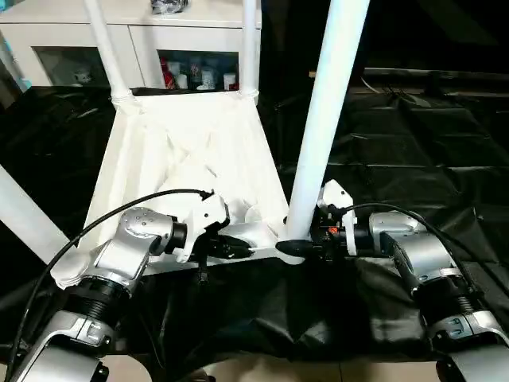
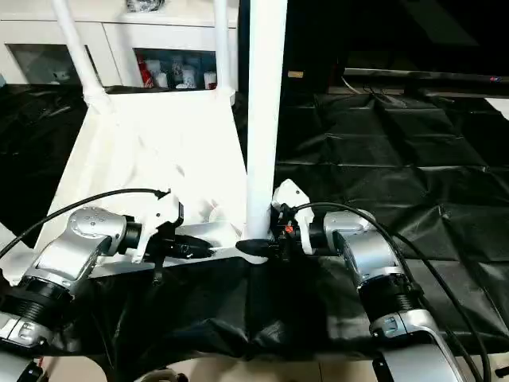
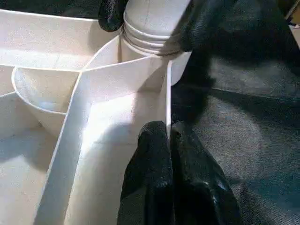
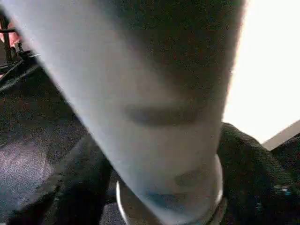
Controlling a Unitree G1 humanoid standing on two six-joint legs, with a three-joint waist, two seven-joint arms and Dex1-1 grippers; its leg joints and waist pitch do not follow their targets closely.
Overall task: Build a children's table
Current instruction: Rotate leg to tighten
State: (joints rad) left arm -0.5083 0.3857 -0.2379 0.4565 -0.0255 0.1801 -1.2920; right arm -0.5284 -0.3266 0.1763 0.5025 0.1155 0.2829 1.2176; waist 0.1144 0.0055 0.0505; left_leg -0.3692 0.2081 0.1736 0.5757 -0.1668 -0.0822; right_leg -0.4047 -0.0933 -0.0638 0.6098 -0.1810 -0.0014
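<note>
Table top: the white plastic rectangular top (image 1: 191, 151) lies ribbed underside up on the black sheet (image 1: 413, 143).
Legs: two white tube legs (image 1: 107, 56) stand in the far corner sockets; one (image 1: 322, 127) stands in the near right socket, another (image 1: 24, 215) at the near left.
My left claw (image 3: 169, 140): pinched shut on the top's thin near edge wall.
My right claw (image 1: 298, 248): fingers spread around the base of the near right leg.
Background: a white glass-door cabinet (image 1: 79, 40) behind.

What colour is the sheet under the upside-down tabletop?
Black, glossy and creased sheet; it shows best in the right eye view.
</note>
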